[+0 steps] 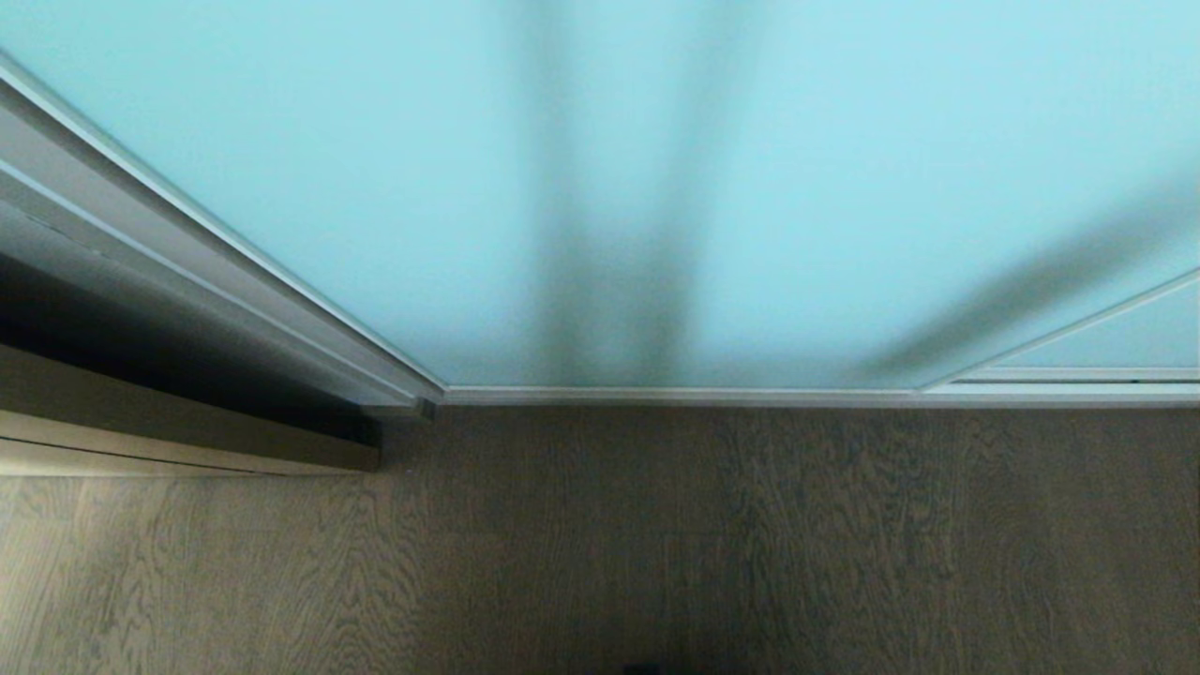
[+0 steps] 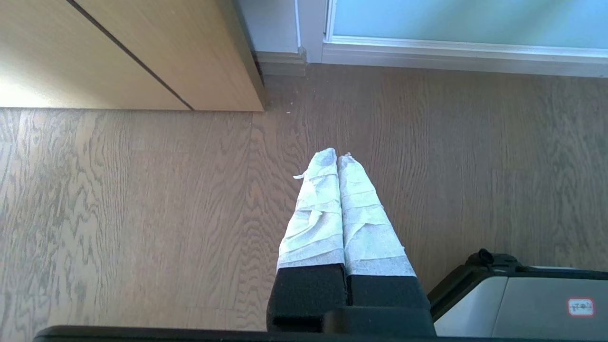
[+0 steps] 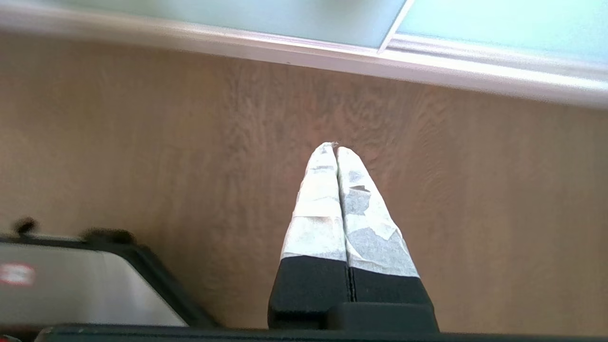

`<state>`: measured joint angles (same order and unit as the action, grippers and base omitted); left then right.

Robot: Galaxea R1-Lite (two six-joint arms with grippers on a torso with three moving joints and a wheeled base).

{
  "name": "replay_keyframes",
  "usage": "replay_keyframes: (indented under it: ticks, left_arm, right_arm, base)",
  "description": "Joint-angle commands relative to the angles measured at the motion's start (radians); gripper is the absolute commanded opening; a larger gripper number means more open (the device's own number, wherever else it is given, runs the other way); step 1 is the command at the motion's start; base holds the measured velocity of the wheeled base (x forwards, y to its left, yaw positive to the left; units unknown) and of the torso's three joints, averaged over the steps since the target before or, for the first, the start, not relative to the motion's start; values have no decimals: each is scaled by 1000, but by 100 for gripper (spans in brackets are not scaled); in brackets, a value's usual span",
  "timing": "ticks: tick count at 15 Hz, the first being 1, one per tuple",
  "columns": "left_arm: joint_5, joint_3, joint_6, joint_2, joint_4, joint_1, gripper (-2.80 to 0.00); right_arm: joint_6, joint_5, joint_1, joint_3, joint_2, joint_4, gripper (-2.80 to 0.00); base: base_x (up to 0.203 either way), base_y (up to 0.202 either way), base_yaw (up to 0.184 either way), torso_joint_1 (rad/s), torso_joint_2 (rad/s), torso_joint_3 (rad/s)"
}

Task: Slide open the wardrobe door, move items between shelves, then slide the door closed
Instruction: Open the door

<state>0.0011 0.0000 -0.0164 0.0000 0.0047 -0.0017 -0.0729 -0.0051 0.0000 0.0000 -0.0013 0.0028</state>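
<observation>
The sliding wardrobe door (image 1: 656, 187), a frosted pale aqua-blue glass panel in a thin silvery-white frame, fills the upper head view and stands closed. Its bottom rail (image 1: 675, 396) meets the wooden floor. The door's lower edge also shows in the left wrist view (image 2: 451, 23) and the right wrist view (image 3: 285, 19). Neither arm appears in the head view. My left gripper (image 2: 338, 156) hangs over the floor, shut and empty, its fingers wrapped in white tape. My right gripper (image 3: 332, 146) does the same, shut on nothing. The items and the shelves are hidden behind the door.
A second glass panel (image 1: 1116, 342) overlaps at the right. A light wooden cabinet (image 2: 142, 52) stands on the left, close to the wardrobe's side frame (image 1: 187, 272). Wood-grain floor (image 1: 656, 544) lies in front. My own base (image 2: 522, 304) shows low beside each gripper.
</observation>
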Motion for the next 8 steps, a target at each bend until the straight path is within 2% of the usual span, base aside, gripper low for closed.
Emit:
replay_keyframes:
  ticks: [1, 3, 8]
  left_arm:
    - [0, 2, 0, 0, 0, 0, -280]
    - [0, 2, 0, 2, 0, 0, -280]
    - [0, 2, 0, 0, 0, 0, -280]
  right_arm:
    - [-20, -1, 1, 0, -2, -15, -280]
    - [-10, -4, 1, -47, 5, -25, -280]
    - [106, -13, 8, -420, 225, 19, -280]
  base:
    - [0, 0, 0, 0, 0, 0]
    - [0, 0, 0, 0, 0, 0]
    - [0, 0, 0, 0, 0, 0]
